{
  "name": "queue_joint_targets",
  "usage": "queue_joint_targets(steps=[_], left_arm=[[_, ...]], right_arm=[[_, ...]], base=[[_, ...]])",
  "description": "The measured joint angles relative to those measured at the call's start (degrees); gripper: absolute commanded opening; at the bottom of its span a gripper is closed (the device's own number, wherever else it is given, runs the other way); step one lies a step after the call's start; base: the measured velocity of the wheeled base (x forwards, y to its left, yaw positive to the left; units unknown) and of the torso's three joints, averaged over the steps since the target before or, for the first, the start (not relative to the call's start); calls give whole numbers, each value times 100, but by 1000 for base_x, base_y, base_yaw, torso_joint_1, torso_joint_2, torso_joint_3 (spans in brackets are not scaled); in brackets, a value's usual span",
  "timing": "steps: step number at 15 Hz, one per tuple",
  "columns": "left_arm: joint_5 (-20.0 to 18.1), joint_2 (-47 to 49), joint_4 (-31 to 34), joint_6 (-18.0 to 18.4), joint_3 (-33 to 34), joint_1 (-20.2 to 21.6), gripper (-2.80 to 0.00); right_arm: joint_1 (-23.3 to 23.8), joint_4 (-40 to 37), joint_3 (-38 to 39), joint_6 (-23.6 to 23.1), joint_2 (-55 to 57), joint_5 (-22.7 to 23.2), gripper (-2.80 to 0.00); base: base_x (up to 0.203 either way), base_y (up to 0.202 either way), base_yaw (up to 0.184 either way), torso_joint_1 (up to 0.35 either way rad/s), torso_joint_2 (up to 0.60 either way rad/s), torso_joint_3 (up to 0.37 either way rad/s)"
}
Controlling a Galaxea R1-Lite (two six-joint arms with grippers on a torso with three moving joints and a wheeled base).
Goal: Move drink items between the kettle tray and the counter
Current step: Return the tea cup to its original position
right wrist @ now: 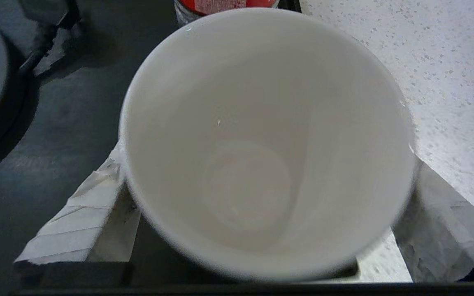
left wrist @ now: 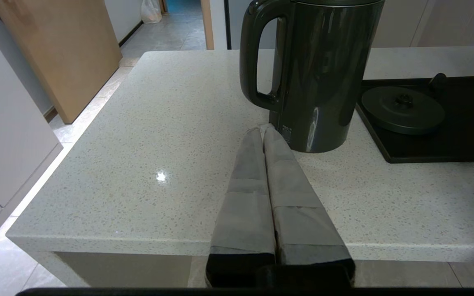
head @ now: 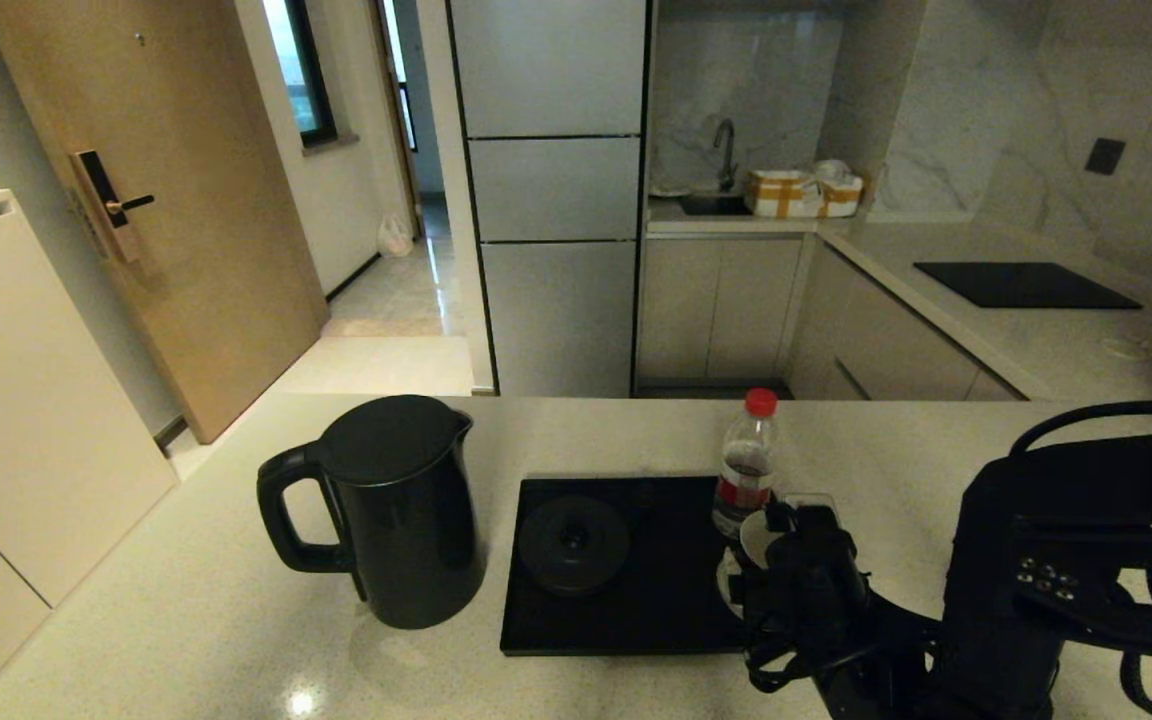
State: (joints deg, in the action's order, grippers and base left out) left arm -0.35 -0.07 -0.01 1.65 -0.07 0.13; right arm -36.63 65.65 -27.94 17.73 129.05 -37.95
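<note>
Gripping the cup [right wrist: 268, 139] with the right gripper [right wrist: 261, 230], fingers clamped on its sides at the kettle tray's [head: 576, 620] right edge, just beside the bottle [head: 744, 470]; lifting straight up, avoiding the bottle. Resting by the kettle [left wrist: 319, 74], the left gripper [left wrist: 263, 130] pressed together, empty.

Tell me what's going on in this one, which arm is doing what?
The right gripper is at the tray's right edge with a finger on each side of the cup, which is empty; a firm grip cannot be confirmed. The red-capped bottle stands just behind the cup. The kettle sits on the counter, left of the tray, off its round base. The left gripper waits shut, near the kettle's foot.
</note>
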Motion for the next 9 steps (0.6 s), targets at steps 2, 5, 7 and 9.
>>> queue_joint_targets(steps=[2, 5, 7, 9], left_arm=[[1, 0, 1, 0, -2, 0, -280], [2, 0, 1, 0, -2, 2, -280], [2, 0, 1, 0, -2, 2, -280], [0, 0, 1, 0, 0, 2, -280]], right_arm=[[-11, 20, 155, 6, -108, 17, 0], [-20, 28, 366, 27, -270, 119, 0], [-22, 22, 389, 27, -322, 122, 0], [-24, 15, 385, 22, -328, 123, 0]], base=[[0, 0, 0, 0, 0, 0], [0, 0, 0, 0, 0, 0], [0, 0, 0, 0, 0, 0], [0, 0, 0, 0, 0, 0]])
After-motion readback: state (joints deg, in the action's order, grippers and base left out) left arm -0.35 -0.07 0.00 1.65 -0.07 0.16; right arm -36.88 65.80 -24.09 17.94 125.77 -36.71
